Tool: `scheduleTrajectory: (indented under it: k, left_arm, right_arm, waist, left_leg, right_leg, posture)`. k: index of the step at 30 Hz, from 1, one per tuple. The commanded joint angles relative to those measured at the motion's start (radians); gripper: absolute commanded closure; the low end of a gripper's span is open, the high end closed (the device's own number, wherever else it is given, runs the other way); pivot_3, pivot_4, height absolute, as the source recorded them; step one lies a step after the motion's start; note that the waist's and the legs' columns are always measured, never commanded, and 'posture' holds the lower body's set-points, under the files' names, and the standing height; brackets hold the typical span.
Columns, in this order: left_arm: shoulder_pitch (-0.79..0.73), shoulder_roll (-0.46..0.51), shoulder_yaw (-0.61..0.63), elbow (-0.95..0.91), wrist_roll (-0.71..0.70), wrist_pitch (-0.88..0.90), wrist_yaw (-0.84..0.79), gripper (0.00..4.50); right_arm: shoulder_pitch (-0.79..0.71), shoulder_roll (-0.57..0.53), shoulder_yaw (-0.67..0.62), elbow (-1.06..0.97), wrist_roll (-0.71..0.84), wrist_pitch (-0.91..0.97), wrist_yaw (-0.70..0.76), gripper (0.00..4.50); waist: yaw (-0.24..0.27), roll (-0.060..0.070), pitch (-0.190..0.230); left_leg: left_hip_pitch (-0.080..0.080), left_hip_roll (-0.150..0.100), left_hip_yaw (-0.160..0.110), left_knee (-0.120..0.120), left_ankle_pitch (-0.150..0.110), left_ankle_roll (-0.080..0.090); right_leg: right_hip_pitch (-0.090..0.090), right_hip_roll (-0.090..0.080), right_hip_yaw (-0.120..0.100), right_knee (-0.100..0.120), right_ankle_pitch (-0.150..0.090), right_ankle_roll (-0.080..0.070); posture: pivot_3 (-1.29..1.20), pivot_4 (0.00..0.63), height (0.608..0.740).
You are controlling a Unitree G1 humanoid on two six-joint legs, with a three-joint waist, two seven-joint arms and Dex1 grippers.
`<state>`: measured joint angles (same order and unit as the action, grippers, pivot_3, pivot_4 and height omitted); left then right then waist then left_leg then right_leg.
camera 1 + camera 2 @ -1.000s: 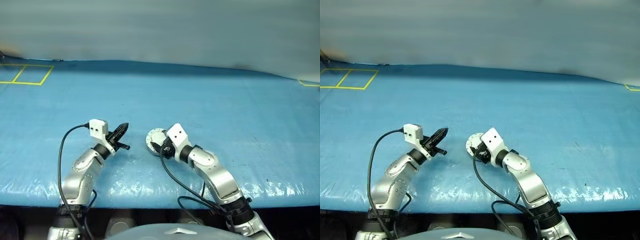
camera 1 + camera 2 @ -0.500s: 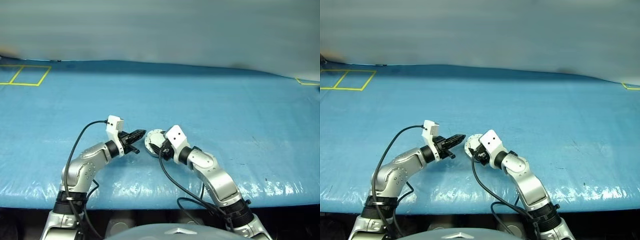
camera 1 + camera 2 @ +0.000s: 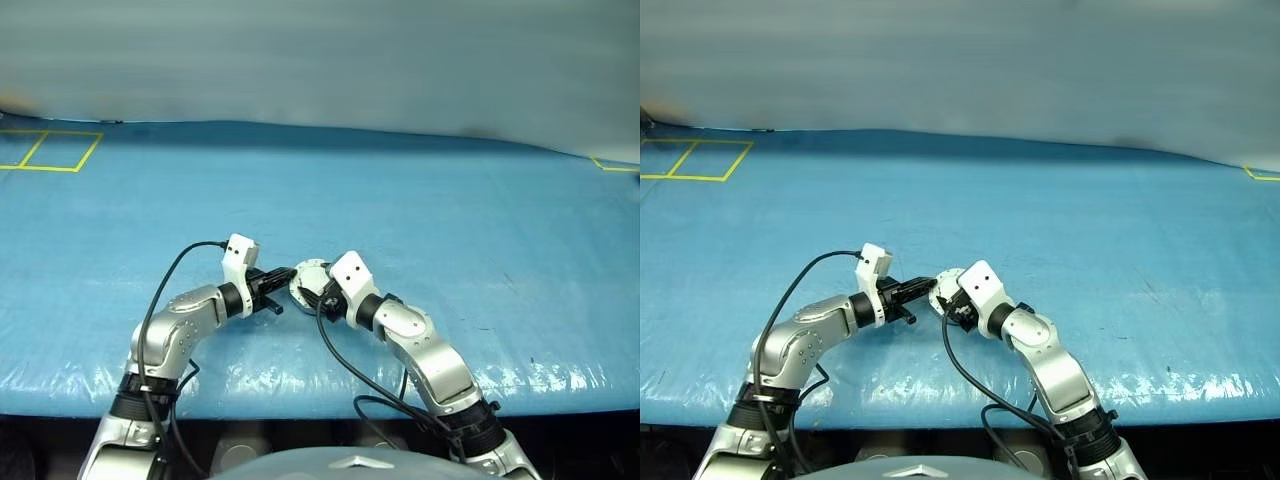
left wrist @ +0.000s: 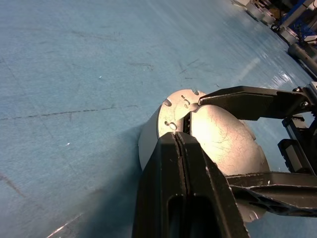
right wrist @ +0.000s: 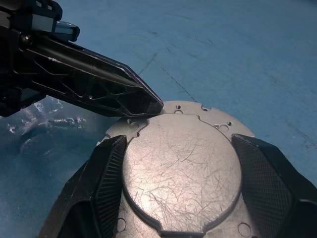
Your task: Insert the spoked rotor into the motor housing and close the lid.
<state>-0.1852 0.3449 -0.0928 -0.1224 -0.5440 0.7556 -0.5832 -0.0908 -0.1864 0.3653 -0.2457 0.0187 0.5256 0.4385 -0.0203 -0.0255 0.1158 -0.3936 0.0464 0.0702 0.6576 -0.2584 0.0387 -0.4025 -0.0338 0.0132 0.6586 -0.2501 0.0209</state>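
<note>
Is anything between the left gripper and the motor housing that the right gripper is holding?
Nothing visible. The shut left gripper has its tip right at the rim of the motor housing, whose lid is closed. The right gripper clamps the housing from both sides, its fingers off the left's line.

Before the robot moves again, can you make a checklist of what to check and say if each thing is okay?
1. Lid lying flat over the motor housing: ok.
2. Right gripper holding the housing by both sides: ok.
3. Left gripper shut, tip at the lid's edge: ok.
4. Spoked rotor inside: cannot tell, the lid covers it.
5. Lid fully pressed shut: cannot tell.
6. Blue table around the housing free of loose parts: ok.
</note>
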Motion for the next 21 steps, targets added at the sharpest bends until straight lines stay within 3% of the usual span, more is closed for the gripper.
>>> scheduleTrajectory:
  k: [1,5,9,10,13,21]
  left_arm:
    - [-0.004,0.013,-0.062,-0.023,0.028,0.019,-0.031,4.5]
    - [-0.007,0.018,-0.075,-0.024,0.047,0.019,-0.04,4.5]
    - [-0.007,0.019,-0.072,-0.018,0.064,0.017,-0.04,4.5]
    - [-0.005,0.02,-0.07,-0.017,0.066,0.016,-0.042,4.5]
    - [-0.002,0.025,-0.069,-0.011,0.085,0.001,-0.039,4.5]
    - [0.0,0.029,-0.059,-0.006,0.093,-0.017,-0.048,4.5]
  right_arm:
    - [0.057,0.005,0.053,0.074,0.013,0.066,0.018,1.46]
    - [0.063,0.011,0.044,0.073,0.02,0.068,0.016,1.46]
    - [0.082,0.014,0.02,0.048,0.03,0.058,0.012,0.16]
    - [0.092,0.009,0.013,0.038,0.032,0.046,0.013,0.04]
    - [0.127,-0.047,0.012,0.011,0.008,-0.055,0.033,0.04]
    - [0.241,-0.016,-0.209,-0.194,0.278,-0.001,0.043,0.04]
  waist:
    - [0.0,-0.001,0.0]
    - [0.0,-0.002,-0.002]
    - [0.003,-0.003,-0.003]
    - [0.004,-0.003,-0.003]
    - [0.01,-0.002,-0.003]
    - [0.012,0.002,0.0]
  left_leg:
    - [0.0,0.0,0.0,0.0,0.0,0.0]
    - [0.0,0.0,0.0,-0.002,0.0,0.0]
    - [0.0,0.0,-0.001,-0.003,0.0,-0.001]
    - [0.0,0.0,-0.001,-0.003,-0.001,-0.001]
    - [-0.002,-0.001,-0.001,-0.004,-0.001,-0.001]
    - [-0.007,-0.003,-0.003,-0.009,-0.001,-0.001]
  right_leg:
    - [0.0,0.0,0.0,0.0,0.0,0.0]
    - [-0.001,-0.001,0.0,0.0,-0.001,-0.002]
    - [-0.001,-0.002,-0.001,0.0,-0.002,-0.003]
    - [-0.001,-0.003,-0.001,-0.001,-0.002,-0.003]
    - [-0.003,-0.005,-0.001,-0.002,-0.002,-0.003]
    - [-0.004,-0.007,-0.004,-0.008,-0.002,-0.002]
  posture:
    - [0.0,0.15,0.74]
    - [0.0,0.15,0.74]
    - [0.0,0.15,0.74]
    - [0.0,0.15,0.74]
    - [0.0,0.15,0.74]
    - [0.0,0.15,0.74]
